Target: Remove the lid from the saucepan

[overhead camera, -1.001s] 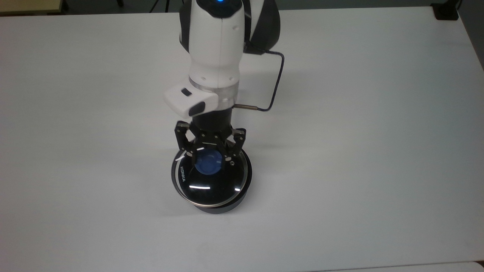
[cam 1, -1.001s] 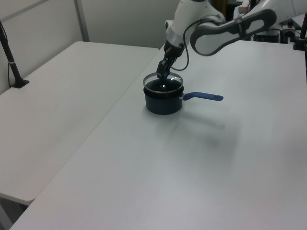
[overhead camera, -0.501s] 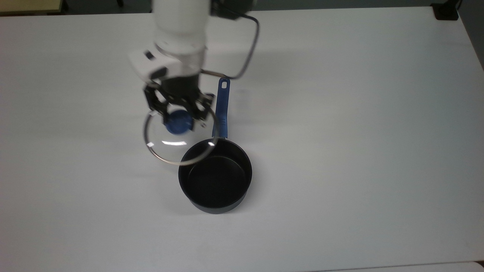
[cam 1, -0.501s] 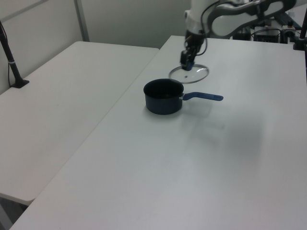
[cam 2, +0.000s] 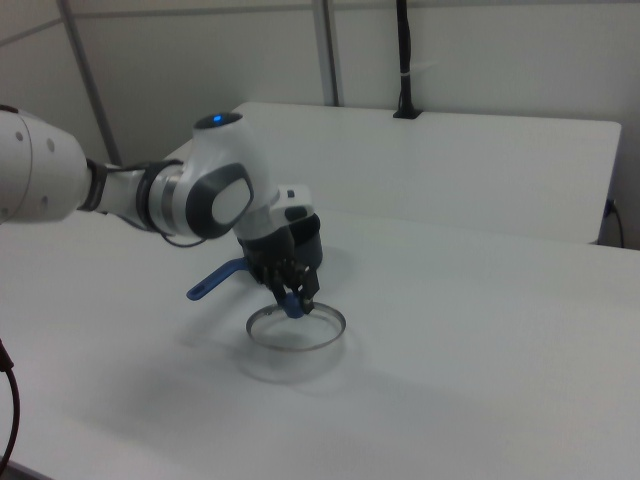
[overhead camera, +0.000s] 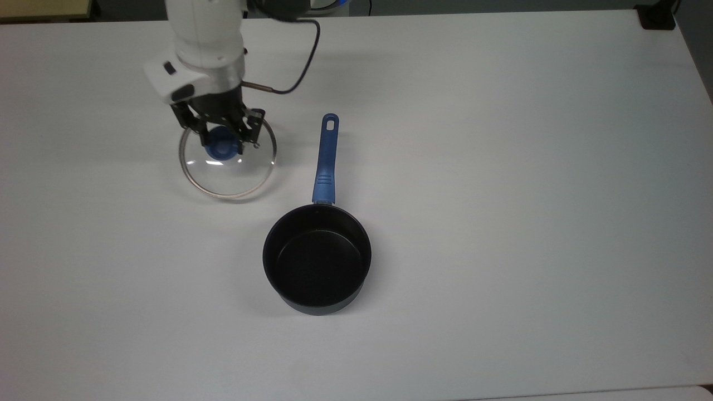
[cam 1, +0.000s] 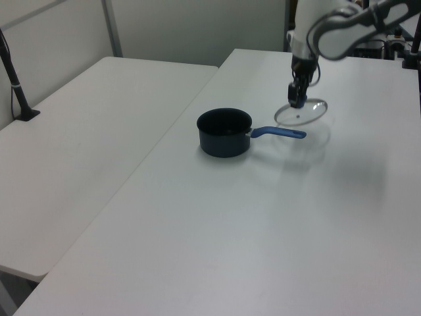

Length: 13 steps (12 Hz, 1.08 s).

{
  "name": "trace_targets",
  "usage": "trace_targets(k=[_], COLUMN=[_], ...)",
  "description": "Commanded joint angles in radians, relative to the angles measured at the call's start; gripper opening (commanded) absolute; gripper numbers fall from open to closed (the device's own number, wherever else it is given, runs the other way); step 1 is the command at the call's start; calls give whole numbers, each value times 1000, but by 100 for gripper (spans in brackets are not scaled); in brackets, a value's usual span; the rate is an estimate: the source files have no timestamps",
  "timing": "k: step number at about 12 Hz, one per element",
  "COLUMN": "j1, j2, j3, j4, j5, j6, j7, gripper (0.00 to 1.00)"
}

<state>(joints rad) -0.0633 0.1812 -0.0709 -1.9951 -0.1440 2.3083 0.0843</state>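
Gripper [overhead camera: 223,139] has its fingers [overhead camera: 240,135] closed on the blue knob [overhead camera: 221,147] of the lid [overhead camera: 227,167], gripping it from above. In the top view the lid sits to the top view's left of the saucepan's blue handle [overhead camera: 325,159], well clear of the pot rim; no overlap with the saucepan [overhead camera: 316,259]. The saucepan stands open on the white bench [overhead camera: 501,167], black inside showing and empty.

In the left view the lid [cam 1: 301,112] hangs past the handle end [cam 1: 283,133], and in the right view the lid [cam 2: 297,327] looks low over the bench, with a soft shadow under it. The rim does not touch the surface yet; it is still several centimetres above it.

Step in hand, as I judge it: set the lid down. The lid is already off the pot, so the task is mostly done.

To do it well:
- lower straight down, keeping the glass level so one edge does not strike first
- go slow, glass on a hard bench
- release the knob only once the rim rests flat all round
- lift straight up, so nothing drags the lid toward the handle.
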Motion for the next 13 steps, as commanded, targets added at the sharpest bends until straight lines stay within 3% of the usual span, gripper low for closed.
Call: trace_targets(k=[1, 4, 7, 8, 11, 13], j1=[22, 77, 82, 80, 79, 89], j2=[-37, -29, -15, -25, -38, -38], j3=[2, 2, 2, 2, 5, 8], j4=[-103, -158, -131, -76, 179, 324], j5=[-6, -6, -8, -6, 1, 62], j6=[128, 134, 105, 55, -287, -484], j7=[2, 52, 74, 72, 34, -44], gripper=[37, 40, 95, 100, 100, 100])
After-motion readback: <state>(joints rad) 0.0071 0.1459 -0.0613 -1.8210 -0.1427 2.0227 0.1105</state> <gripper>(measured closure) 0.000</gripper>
